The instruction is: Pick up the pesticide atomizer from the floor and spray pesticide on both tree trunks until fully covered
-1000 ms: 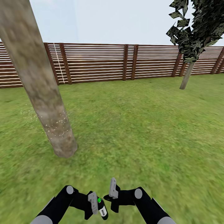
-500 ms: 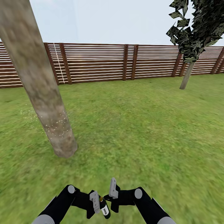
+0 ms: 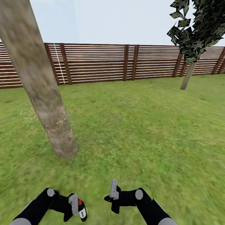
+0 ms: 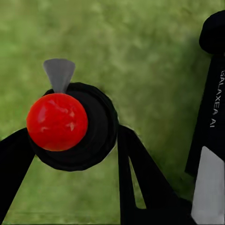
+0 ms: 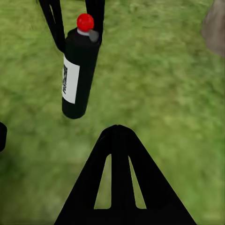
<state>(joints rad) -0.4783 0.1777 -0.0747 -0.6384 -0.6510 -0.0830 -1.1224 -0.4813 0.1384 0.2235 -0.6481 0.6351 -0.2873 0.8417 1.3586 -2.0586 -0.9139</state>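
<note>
Light: bright, even daylight is falling flat, with no clear source.
Shadows: barely any are showing under the trunk (image 3: pixel 40 87).
Blur: the grass (image 3: pixel 140 125) is smearing toward the edges.
Distortion: the trunk is leaning, wide-angle.

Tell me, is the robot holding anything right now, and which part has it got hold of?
Yes. The left gripper holds the black pesticide atomizer near its top, just under the red cap. The right gripper holds nothing.

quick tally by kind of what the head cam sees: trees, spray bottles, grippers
Trees with grey-brown trunks: 2, near one, far one
Black spray bottle with red cap: 1
Grippers: 2, left gripper, right gripper
Total: 5
</note>
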